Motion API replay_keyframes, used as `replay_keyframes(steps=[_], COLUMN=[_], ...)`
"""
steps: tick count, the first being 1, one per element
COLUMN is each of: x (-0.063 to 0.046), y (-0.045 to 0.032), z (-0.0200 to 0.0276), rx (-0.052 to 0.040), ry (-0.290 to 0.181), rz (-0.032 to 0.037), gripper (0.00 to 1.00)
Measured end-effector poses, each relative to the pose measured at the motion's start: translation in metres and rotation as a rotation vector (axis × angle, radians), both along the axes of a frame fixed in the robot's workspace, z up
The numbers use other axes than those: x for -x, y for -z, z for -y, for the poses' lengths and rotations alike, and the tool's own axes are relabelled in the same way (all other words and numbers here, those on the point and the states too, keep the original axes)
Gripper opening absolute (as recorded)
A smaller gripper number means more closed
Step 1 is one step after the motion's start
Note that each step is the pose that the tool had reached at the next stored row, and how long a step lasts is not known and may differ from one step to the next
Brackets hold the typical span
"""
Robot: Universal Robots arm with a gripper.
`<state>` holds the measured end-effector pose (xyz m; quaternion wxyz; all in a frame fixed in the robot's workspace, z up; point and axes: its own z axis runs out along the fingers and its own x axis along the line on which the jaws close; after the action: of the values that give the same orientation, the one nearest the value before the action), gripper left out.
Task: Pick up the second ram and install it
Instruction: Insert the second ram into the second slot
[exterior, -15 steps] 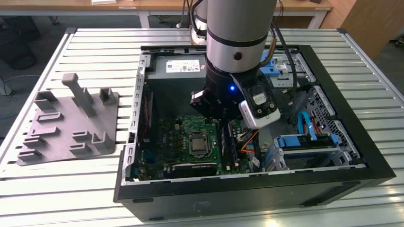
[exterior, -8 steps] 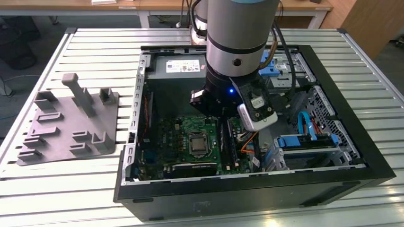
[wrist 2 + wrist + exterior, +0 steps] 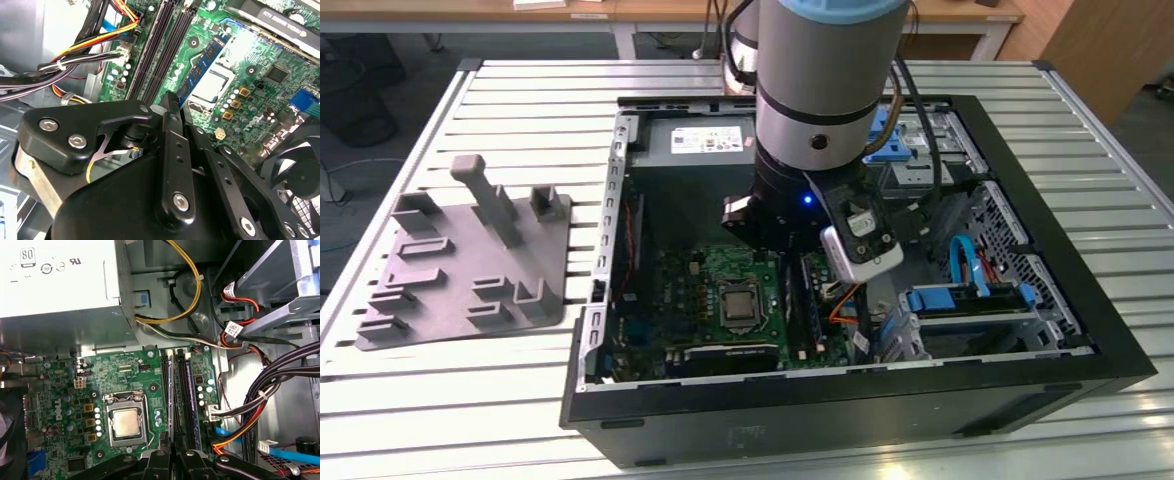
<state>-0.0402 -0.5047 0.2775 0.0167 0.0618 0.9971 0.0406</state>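
Reaching down into the open computer case point(image 3: 854, 425) with the gripper point(image 3: 175, 456), low over the green motherboard point(image 3: 135, 377). Clenches the fingers point(image 3: 172, 150) on the middle of the second ram point(image 3: 202, 67) – grasped, by the look of both wrist views, with the stick running into the narrow gap at the fingertips. Holds that stick on its long edge, dark blue-green with black chips, stretching both ahead of and behind the fingers. Holds it in line with the long black slots point(image 3: 160, 55), touching or just beside the one nearest the processor – seated or only resting there, hard to tell. Has the rest of the slots parallel on the stick's far flank, with a blue strip point(image 3: 189, 390) among them. Has the processor socket point(image 3: 125, 422), square with a pale metal lid, near the tool on the stick's other flank. Passes bundled black cables point(image 3: 290, 372) and yellow and orange wires on the slot side, near but apart from the fingers. Faces the grey power supply box point(image 3: 60, 295) ahead, beyond the far ends of the slots. Has a black fan point(image 3: 300, 175) well away from the tool's body on the processor side. Stands well apart from the grey moulded tray point(image 3: 467, 260) with its upright posts, outside the case on the slatted table point(image 3: 520, 85).
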Motion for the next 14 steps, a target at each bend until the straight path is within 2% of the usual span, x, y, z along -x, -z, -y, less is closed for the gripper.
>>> replay_keyframes(steps=[14], x=[0.0000], y=[0.0094], z=[0.0000], rx=[0.0000], ry=[0.000], rz=[0.0000], gripper=[0.14])
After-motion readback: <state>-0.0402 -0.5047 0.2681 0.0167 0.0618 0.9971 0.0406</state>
